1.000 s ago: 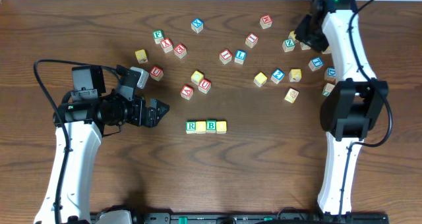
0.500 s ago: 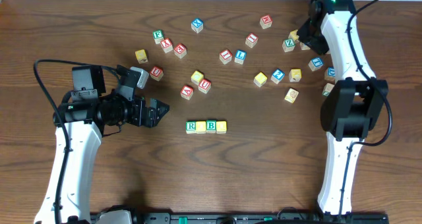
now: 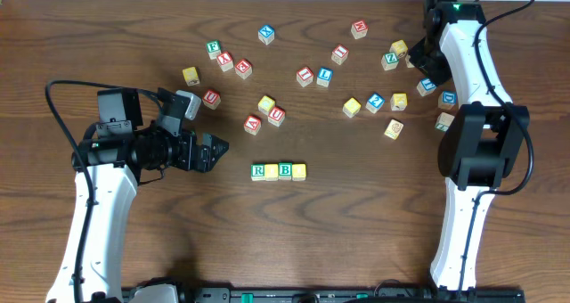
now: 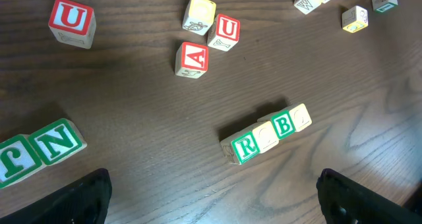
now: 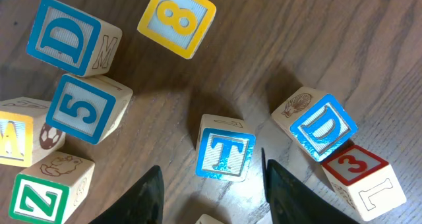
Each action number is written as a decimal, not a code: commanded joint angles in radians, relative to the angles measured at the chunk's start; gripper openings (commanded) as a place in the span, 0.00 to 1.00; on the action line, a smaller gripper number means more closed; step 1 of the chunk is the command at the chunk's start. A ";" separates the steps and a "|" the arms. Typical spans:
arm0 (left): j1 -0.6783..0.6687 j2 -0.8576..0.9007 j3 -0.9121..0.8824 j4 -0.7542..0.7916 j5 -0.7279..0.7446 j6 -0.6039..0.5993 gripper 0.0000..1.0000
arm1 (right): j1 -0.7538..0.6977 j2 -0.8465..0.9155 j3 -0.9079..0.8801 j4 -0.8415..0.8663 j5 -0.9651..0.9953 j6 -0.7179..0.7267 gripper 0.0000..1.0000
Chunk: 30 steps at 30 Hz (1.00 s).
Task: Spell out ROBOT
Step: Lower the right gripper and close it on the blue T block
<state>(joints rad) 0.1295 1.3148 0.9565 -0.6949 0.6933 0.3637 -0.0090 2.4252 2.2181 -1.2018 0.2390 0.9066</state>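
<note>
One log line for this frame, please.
row: four blocks, R and B readable | left gripper: open, empty, left of row | right gripper: open, blue T block between fingers in wrist view

Dark wooden table [image 3: 356, 232], letter blocks [image 3: 305, 76] strewn across the far half. Nearer the middle, a touching row of four blocks [image 3: 278, 170], R and B face up.

Bright, even light fills the overhead view, and you see it sharp throughout. In the left wrist view, a pale sheen lies on the table [image 4: 379, 141] at right. In the right wrist view, the dark fingers [image 5: 142, 197] are soft-edged, and the blocks [image 5: 224, 151] cast soft shadows.
</note>
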 commanded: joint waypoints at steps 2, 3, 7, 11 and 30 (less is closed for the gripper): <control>0.005 -0.005 0.010 0.000 0.002 0.009 0.97 | -0.003 -0.001 -0.006 0.006 0.018 0.017 0.51; 0.005 -0.005 0.010 0.000 0.002 0.009 0.98 | -0.003 -0.001 -0.006 0.007 0.018 0.017 0.52; 0.005 -0.005 0.010 0.000 0.002 0.009 0.98 | -0.005 -0.001 -0.006 0.010 0.018 0.018 0.50; 0.005 -0.005 0.010 0.000 0.002 0.009 0.98 | -0.005 -0.001 -0.007 0.010 0.042 0.021 0.49; 0.005 -0.005 0.010 0.000 0.002 0.009 0.98 | -0.005 -0.001 -0.096 0.107 0.047 0.021 0.47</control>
<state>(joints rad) 0.1295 1.3148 0.9565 -0.6949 0.6937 0.3641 -0.0090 2.4256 2.1265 -1.1011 0.2623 0.9108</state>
